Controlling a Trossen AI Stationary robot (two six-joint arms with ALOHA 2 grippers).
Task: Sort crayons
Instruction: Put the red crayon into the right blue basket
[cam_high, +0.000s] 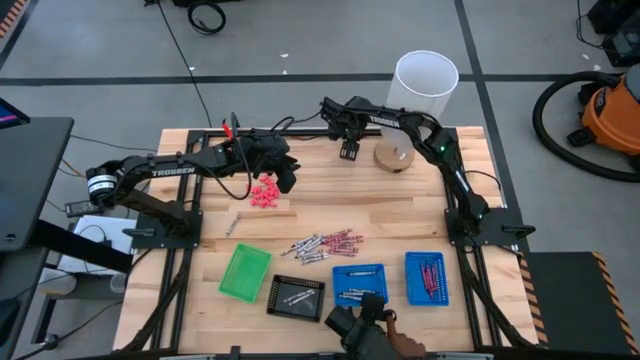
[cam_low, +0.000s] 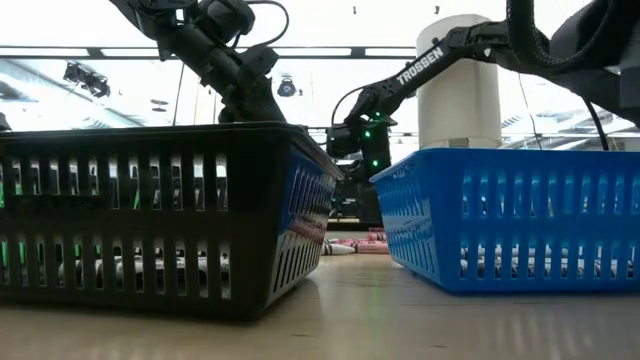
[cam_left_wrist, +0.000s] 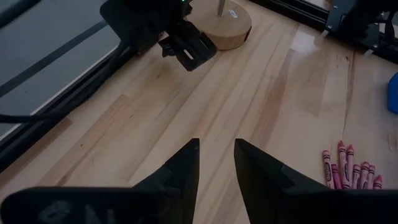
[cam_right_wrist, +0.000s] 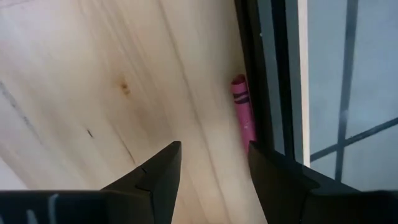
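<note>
A pile of maroon and grey-white crayons (cam_high: 325, 245) lies loose on the wooden table's middle; it also shows in the left wrist view (cam_left_wrist: 348, 169) and the low view (cam_low: 355, 243). One pink-red crayon (cam_right_wrist: 244, 115) lies flat against the black frame at the table's far edge. My right gripper (cam_high: 349, 152) (cam_right_wrist: 214, 165) hovers open just beside it, touching nothing. My left gripper (cam_high: 285, 180) (cam_left_wrist: 216, 155) is open and empty over the far left part of the table, above the bare wood. More crayons lie in the black tray (cam_high: 297, 295) and the two blue trays (cam_high: 360, 283) (cam_high: 427, 277).
A green tray (cam_high: 245, 272) stands at the near left. Bright pink bits (cam_high: 265, 192) lie by my left gripper, and a lone stick (cam_high: 235, 222) nearer. A round wooden base (cam_high: 393, 155) and a white bucket (cam_high: 427, 85) stand at the far right. A camera mount (cam_high: 365, 325) is at the near edge.
</note>
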